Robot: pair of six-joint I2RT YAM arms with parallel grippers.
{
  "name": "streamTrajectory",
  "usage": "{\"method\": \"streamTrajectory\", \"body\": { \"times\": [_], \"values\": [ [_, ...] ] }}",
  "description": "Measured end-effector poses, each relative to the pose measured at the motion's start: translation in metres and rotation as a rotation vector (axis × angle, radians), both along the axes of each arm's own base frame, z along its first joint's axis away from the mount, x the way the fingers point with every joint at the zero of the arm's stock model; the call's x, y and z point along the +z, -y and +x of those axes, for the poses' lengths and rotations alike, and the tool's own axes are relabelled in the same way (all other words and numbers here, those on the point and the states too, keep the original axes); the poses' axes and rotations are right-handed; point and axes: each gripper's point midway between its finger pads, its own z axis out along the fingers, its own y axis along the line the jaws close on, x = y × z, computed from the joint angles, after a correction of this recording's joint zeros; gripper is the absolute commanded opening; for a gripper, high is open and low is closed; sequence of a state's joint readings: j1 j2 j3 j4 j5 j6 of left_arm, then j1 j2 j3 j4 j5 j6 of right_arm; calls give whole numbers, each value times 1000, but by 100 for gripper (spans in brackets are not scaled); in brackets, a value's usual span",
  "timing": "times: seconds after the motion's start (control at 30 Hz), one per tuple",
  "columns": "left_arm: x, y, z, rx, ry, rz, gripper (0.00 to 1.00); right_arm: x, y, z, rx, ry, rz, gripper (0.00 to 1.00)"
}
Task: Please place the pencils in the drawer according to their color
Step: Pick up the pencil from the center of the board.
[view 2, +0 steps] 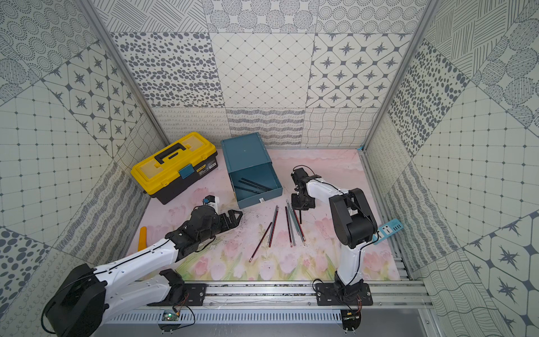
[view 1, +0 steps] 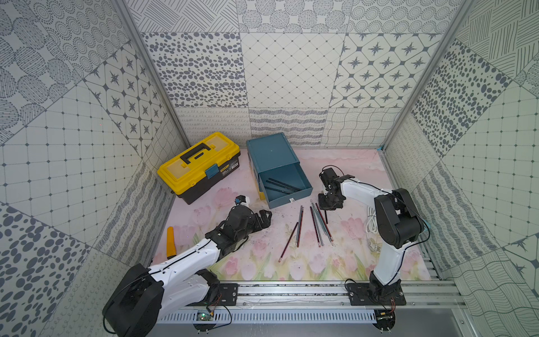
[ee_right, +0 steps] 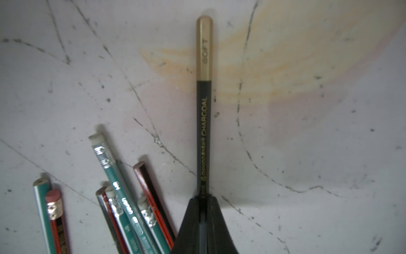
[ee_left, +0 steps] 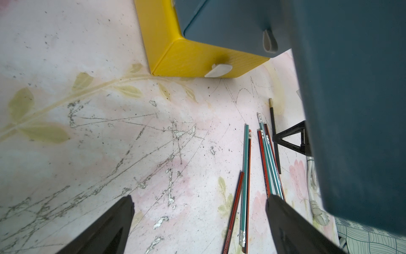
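Note:
The teal drawer cabinet [view 1: 269,151] stands at the back of the mat with its top drawer [view 1: 303,189] pulled out. Inside that drawer lie three black pencils [view 1: 281,185]. Its yellow lowest drawer [ee_left: 186,59] is shut. Several dark red striped and teal pencils [view 1: 316,226] lie loose on the mat in front of it. My right gripper [ee_right: 203,196] points down beside them, shut on a black charcoal pencil [ee_right: 204,110] with a gold end, low over the mat. My left gripper [ee_left: 200,198] is open and empty, left of the loose pencils [ee_left: 245,176].
A yellow-lidded black toolbox [view 1: 201,166] sits left of the cabinet. An orange tool [view 1: 170,243] lies by the left wall. A coiled white cable [view 1: 372,224] and a teal power strip [view 2: 389,230] lie at the right. The arms' metal rail [view 1: 291,291] runs along the front.

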State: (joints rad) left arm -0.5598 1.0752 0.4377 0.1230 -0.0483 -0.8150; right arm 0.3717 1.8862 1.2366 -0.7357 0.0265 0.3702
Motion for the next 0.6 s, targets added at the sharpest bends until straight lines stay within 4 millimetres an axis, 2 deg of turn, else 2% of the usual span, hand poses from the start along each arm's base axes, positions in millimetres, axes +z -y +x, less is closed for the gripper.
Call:
{"method": "streamTrajectory", "body": {
  "times": [0.4, 0.6],
  "values": [
    [-1, 1, 1, 0, -2, 1, 99, 2, 7, 4, 36, 2, -23, 0],
    [1, 2, 4, 1, 9, -8, 99, 10, 14, 11, 47, 19, -54, 0]
  ]
}}
